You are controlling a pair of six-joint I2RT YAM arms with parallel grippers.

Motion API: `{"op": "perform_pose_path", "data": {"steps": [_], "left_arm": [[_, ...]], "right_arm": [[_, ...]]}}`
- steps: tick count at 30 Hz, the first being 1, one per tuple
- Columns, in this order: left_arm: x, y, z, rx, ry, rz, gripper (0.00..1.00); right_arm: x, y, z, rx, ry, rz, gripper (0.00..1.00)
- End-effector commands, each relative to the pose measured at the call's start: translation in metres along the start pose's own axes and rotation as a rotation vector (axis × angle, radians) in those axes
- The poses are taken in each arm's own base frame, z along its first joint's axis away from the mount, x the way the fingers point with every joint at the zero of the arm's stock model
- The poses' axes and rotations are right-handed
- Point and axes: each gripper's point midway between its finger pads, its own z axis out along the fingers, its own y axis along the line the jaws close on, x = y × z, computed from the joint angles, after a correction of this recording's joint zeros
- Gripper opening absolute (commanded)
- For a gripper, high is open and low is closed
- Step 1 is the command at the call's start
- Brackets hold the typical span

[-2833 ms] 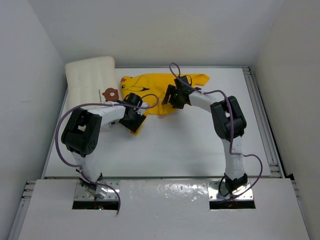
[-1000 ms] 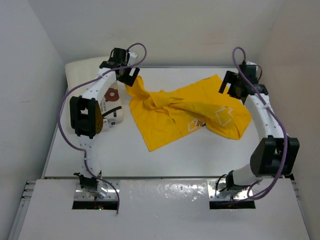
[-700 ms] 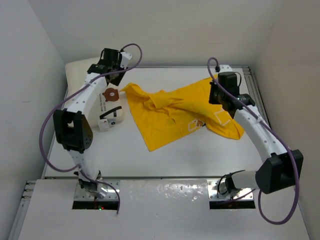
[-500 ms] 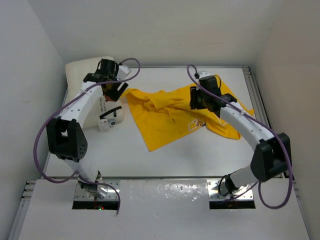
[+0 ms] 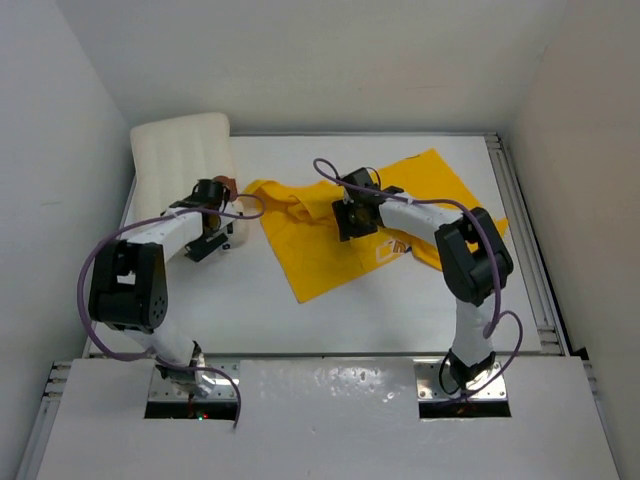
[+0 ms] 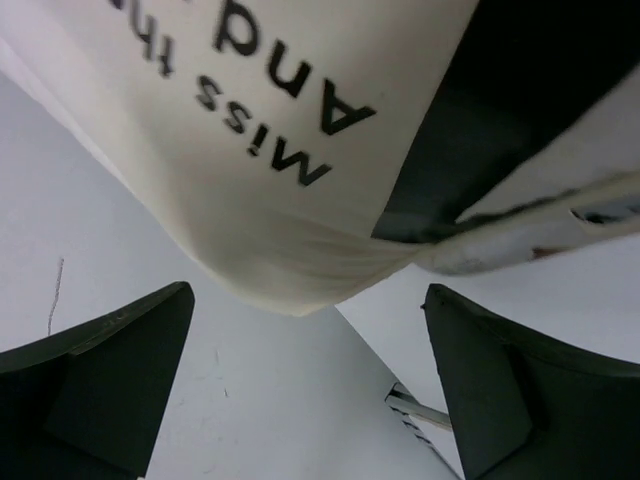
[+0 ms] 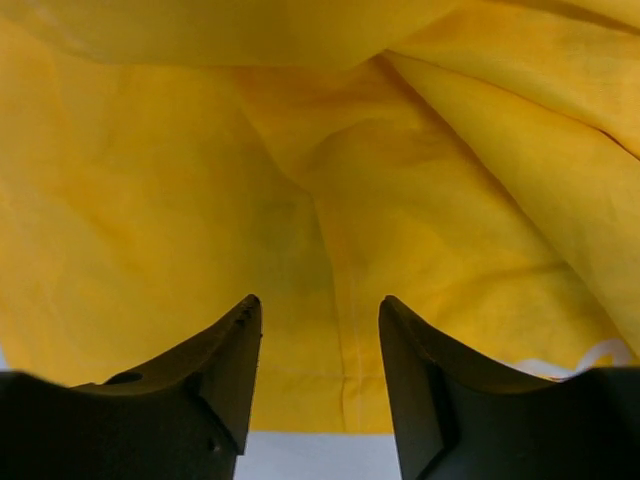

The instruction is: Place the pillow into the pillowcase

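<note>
Pillow [image 5: 180, 150] sits at 10 o'clock on the surface [image 5: 300, 320], wholly outside the pillowcase [image 5: 310, 255]. Left hand [image 5: 207, 238] is released, its fingers spread at the pillow's printed near corner and gripping nothing. Pillowcase lies crumpled from centre to 2 o'clock and appears empty; its opening cannot be located. Right hand [image 5: 350, 222] is released, poised just over the fabric. Assessment: insertion not begun, all steps outstanding.

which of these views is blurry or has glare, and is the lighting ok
Top external: even light, sharp, faint glare on the glossy mounting plate. Left wrist: the pillow print reads crisply, the dark fingers are underlit. Right wrist: the pillowcase fills the frame, slightly soft, with no glare.
</note>
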Motion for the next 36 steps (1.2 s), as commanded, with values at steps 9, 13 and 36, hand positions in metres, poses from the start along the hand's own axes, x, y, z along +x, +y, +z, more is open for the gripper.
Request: {"op": "perform_pose_path", "data": {"steps": [9, 13, 36], "left_arm": [[-0.058, 0.01, 0.025, -0.064, -0.255, -0.199, 0.75], [-0.068, 0.003, 0.021, -0.005, -0.297, -0.249, 0.18], [-0.168, 0.154, -0.247, 0.414, -0.968, -0.816, 0.0]], "right_arm": [[-0.006, -0.021, 0.035, 0.129, -0.025, 0.034, 0.13], [-0.013, -0.023, 0.024, 0.141, -0.07, 0.052, 0.0], [-0.107, -0.025, -0.09, -0.216, -0.345, 0.357, 0.0]]}}
